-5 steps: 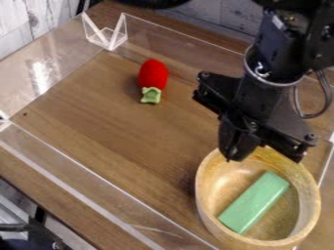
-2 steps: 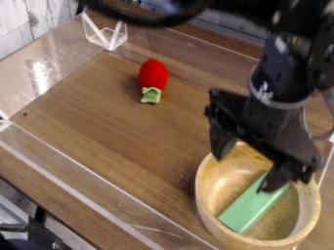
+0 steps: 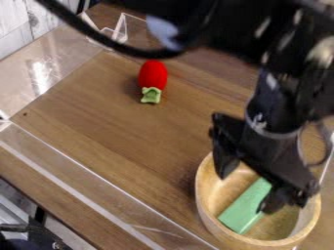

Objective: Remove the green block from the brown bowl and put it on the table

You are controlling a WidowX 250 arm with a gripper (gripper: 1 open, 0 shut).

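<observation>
Gripper (image 3: 251, 180): fingers stood apart over the bowl in the lower right of the frame, with nothing clamped between them as far as the view showed.
Just changed: the hand had come down from above the bowl's far rim, and one dark finger now covered the upper right end of the block.
Green block (image 3: 244, 205): lay flat and slanted inside the bowl, its lower left part in plain sight; whether a finger touched it, the view could not tell.
Brown bowl (image 3: 204, 198): sat where it had been, at the lower right.
Red toy (image 3: 152, 74): unmoved in the upper middle, well apart from the work.
Meaning: the reach seemed nearly done, but the removal had not begun.
Next need: line the fingers up across the block, close, then lift clear of the rim toward the table (image 3: 115, 119).
Risk: a fingertip could press on the block or catch the bowl's wall.
</observation>
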